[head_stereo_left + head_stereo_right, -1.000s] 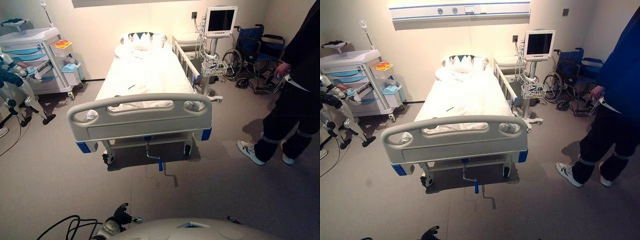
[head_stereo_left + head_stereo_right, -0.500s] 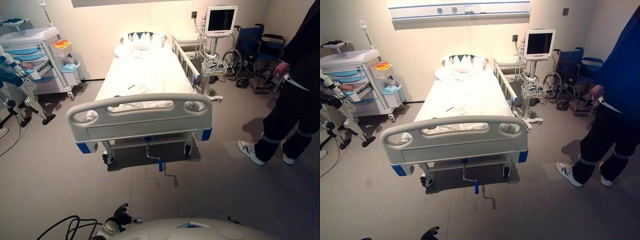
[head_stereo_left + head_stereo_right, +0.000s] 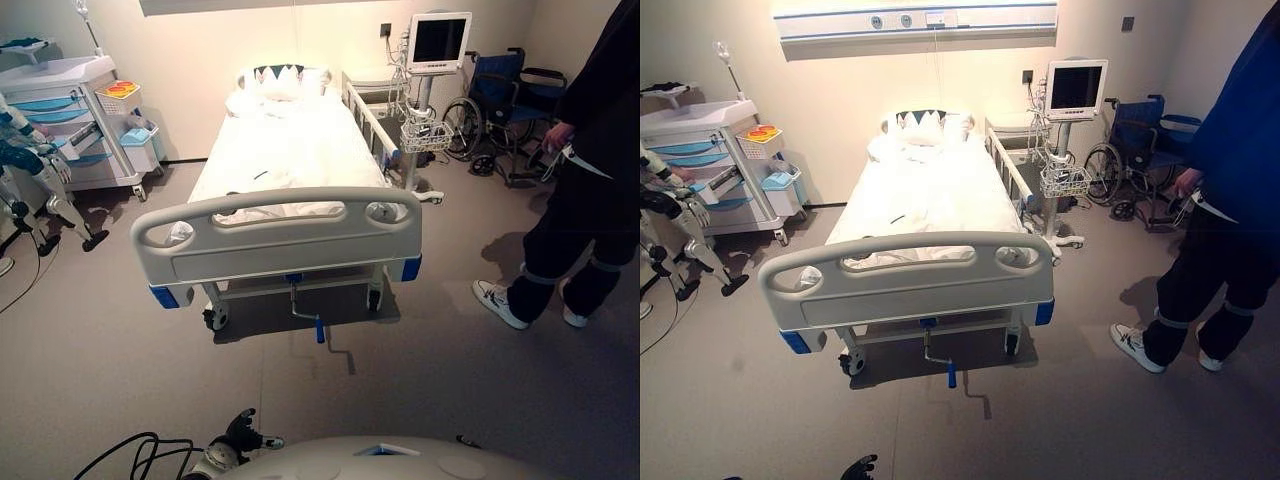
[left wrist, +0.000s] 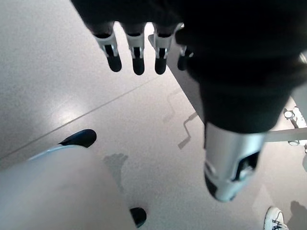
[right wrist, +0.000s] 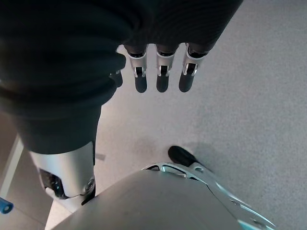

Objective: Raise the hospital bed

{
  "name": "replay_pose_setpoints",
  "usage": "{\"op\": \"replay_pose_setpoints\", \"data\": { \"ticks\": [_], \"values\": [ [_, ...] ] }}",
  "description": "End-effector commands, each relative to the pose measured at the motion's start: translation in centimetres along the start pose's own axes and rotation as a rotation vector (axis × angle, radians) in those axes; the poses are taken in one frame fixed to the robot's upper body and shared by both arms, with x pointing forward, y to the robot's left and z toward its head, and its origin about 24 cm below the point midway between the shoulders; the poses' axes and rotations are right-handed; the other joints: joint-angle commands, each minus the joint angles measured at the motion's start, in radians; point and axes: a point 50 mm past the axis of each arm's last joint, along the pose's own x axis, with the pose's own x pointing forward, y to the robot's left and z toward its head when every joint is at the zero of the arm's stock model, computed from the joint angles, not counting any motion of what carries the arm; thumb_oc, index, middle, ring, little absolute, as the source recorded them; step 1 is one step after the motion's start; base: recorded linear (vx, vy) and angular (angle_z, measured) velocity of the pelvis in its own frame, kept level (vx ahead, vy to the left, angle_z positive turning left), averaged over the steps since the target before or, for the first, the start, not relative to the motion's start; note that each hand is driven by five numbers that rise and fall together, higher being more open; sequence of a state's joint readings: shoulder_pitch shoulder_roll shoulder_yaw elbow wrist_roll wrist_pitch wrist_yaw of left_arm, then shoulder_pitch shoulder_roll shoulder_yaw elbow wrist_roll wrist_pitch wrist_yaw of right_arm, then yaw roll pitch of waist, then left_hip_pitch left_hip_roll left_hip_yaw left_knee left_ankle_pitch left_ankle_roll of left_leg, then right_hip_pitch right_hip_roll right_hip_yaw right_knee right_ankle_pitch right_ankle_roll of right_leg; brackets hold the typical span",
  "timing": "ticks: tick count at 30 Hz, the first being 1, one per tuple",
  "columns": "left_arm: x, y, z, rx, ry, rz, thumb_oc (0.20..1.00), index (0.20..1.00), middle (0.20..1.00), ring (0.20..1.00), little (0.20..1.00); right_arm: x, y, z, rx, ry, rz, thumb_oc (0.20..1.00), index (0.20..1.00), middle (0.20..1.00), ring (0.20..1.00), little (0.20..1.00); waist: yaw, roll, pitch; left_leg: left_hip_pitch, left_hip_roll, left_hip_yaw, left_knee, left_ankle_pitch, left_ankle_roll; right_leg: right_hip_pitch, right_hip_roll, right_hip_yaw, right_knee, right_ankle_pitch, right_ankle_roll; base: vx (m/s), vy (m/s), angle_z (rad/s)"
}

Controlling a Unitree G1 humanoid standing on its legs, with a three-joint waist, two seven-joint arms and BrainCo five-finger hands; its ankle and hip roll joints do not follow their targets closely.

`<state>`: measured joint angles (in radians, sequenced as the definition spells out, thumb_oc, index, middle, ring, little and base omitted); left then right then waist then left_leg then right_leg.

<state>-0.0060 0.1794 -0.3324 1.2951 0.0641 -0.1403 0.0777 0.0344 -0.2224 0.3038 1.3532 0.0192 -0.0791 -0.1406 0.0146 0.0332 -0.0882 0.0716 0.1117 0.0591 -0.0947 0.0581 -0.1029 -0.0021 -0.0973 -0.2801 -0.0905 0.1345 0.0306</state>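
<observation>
Nearest the robot, each wrist view looked down along a hand hanging above bare grey floor (image 3: 1060, 420). The left hand (image 4: 144, 38) had its fingers (image 4: 138, 60) straight and side by side, relaxed, holding nothing, with the thumb (image 4: 230, 172) set apart from them. The right hand (image 5: 144, 52) looked the same: fingers (image 5: 162, 76) straight in a row, thumb (image 5: 67, 167) apart, grasping nothing. A little farther ahead on the floor stood the hospital bed (image 3: 290, 150), its foot end toward the robot and well apart from both hands. Below the foot end a metal crank handle (image 3: 310, 318) with a blue grip hung down from under the frame, just above the floor. The grey footboard (image 3: 275, 240) rose over it, with blue corner bumpers and small wheels beneath. Beyond the footboard the mattress lay flat under white sheets, with a side rail (image 3: 365, 120) raised along the robot's right side and a pillow (image 3: 925, 128) at the far headboard. To the right of the bed, a person (image 3: 590, 190) in dark clothes and white shoes stood on the floor. To the left, near the wall, was a medical cart (image 3: 715, 160) with blue drawers. Farther back on the right, a monitor (image 3: 1075, 88) stood on a pole stand beside the bed, and a blue wheelchair (image 3: 1140, 150) was parked near the far wall.
</observation>
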Motion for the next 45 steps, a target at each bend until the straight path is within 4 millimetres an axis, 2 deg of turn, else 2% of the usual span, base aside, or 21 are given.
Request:
{"op": "replay_pose_setpoints", "data": {
  "ticks": [1, 45],
  "values": [
    [0.55, 0.06, 2.39, -0.007, -0.048, -0.005, 1.000, 1.000, 1.000, 1.000, 1.000, 0.48, -0.84, 2.80, 0.002, -0.038, -0.029, 1.000, 1.000, 1.000, 1.000, 1.000, 0.007, -0.034, 0.059, 0.051, -0.093, 0.012, 0.030, -0.079, 0.077, 0.102, -0.048, 0.014, 0.069, -0.111, 0.101, 0.00, 0.000, 0.00],
    [0.50, -0.08, 2.06, 0.020, -0.037, -0.021, 1.000, 1.000, 1.000, 1.000, 1.000, 0.47, -0.85, 2.48, -0.021, -0.027, -0.015, 1.000, 1.000, 1.000, 1.000, 1.000, 0.004, -0.029, 0.054, 0.056, -0.084, 0.020, 0.021, -0.078, 0.072, 0.105, -0.037, 0.020, 0.053, -0.110, 0.099, 0.00, 0.000, 0.00]
  ]
}}
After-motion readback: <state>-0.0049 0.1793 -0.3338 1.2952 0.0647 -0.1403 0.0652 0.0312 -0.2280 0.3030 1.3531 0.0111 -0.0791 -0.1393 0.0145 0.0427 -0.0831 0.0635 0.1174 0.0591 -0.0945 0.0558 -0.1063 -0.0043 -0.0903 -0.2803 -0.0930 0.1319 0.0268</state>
